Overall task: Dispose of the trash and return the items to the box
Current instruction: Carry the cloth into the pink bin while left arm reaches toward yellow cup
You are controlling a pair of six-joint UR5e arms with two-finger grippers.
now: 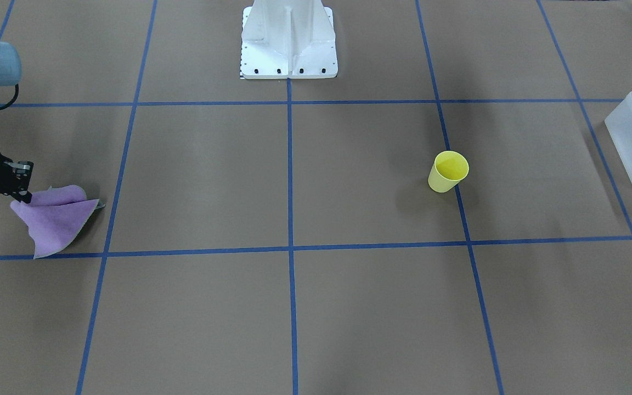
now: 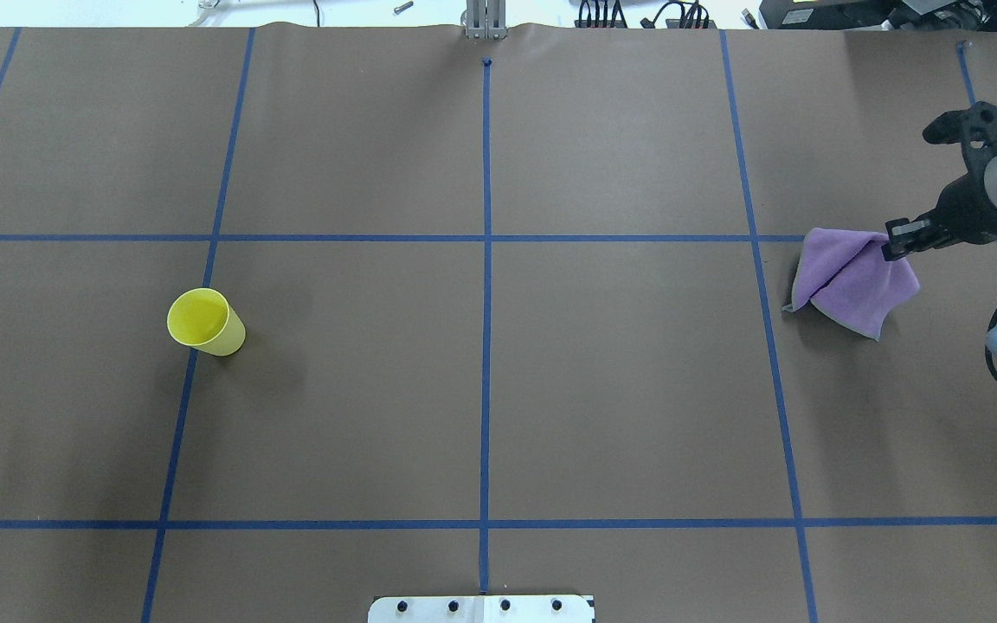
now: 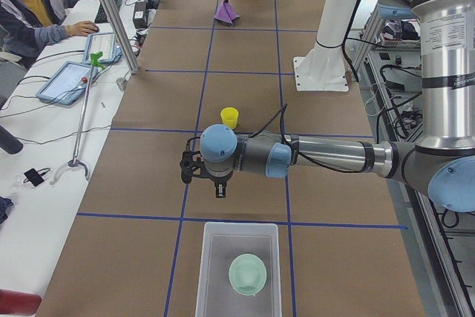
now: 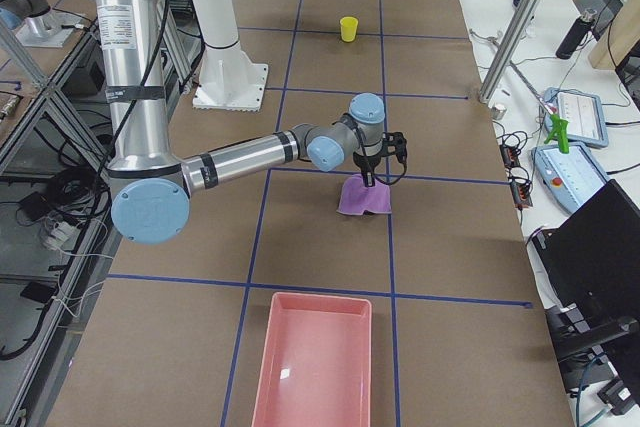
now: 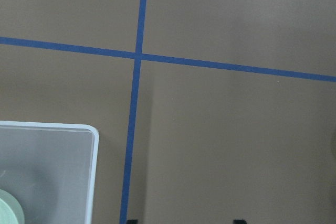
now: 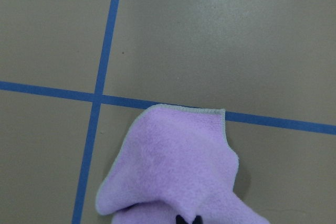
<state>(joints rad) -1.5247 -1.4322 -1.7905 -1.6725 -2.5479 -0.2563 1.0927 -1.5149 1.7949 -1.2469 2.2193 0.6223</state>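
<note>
1. Table (image 2: pixel 620 389): brown covering, blue tape grid.
2. Pink tray (image 4: pixel 312 367): shallow, rectangular, at the table's end on the robot's right, about midway across that end.
3. Box (image 3: pixel 215 257): frosted translucent bin, at the opposite end of the table on the robot's left, long side running toward the centre.
4. Purple cloth (image 2: pixel 853 281): in the table's right half, nearer the right end than the centre. It is pinched at one upper corner and hangs in folds, and its lower edge appears to touch the table.
5. Bowl (image 3: pixel 247 274): pale green, upright, inside the box.
6. Cup (image 2: pixel 204 322): yellow, upright, mouth up, standing in the table's left half on a tape line (well apart from the box).
7. Right gripper (image 2: pixel 892 247): fingers closed tight on the cloth's corner.
8. Left gripper (image 3: pixel 220 183): over bare table just beside the box's inner end, between box and cup. Its fingertips are spread wide and hold nothing.
</note>
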